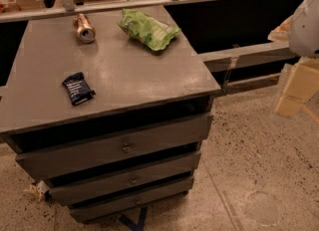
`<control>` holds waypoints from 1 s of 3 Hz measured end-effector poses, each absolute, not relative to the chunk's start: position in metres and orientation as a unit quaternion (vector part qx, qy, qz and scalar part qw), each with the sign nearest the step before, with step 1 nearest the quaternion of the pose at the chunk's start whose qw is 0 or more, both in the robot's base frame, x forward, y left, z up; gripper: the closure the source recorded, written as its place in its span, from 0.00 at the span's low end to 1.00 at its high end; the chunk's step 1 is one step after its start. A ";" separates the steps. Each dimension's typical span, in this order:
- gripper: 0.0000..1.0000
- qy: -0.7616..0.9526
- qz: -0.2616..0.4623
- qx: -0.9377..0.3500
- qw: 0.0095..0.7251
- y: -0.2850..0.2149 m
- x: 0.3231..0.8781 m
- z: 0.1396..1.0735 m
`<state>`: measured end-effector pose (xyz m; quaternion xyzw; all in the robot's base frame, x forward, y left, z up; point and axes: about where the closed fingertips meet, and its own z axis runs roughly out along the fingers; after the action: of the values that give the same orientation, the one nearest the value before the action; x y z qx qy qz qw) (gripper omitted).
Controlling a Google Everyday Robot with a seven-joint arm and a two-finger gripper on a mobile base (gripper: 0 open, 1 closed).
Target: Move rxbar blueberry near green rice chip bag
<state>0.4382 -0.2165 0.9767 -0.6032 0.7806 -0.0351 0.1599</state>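
The gripper point(295, 90), a blurred pale-yellow shape cut off at the right edge, is hanging beside the three-drawer cabinet point(124, 148), well apart from everything on top; whether it is parted or closed cannot be told. One rxbar blueberry point(78, 88) is lying flat at the front left. One copper-toned can point(84, 28) is lying on its side at the back. One green rice chip bag point(148, 29) is resting just right of the can.

I can read nothing. The pale print on the rxbar blueberry point(78, 88), far left of my gripper point(295, 89) at the frame's right edge, is illegible, as are the green rice chip bag point(148, 28) markings.
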 end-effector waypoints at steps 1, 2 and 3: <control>0.00 0.781 -0.035 -0.603 0.160 -0.217 0.438 0.977; 0.00 0.786 -0.029 -0.592 0.174 -0.212 0.439 0.979; 0.00 0.812 0.012 -0.540 0.220 -0.198 0.439 0.982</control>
<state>0.4390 -0.1976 0.9819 -0.5401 0.8123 0.0122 0.2199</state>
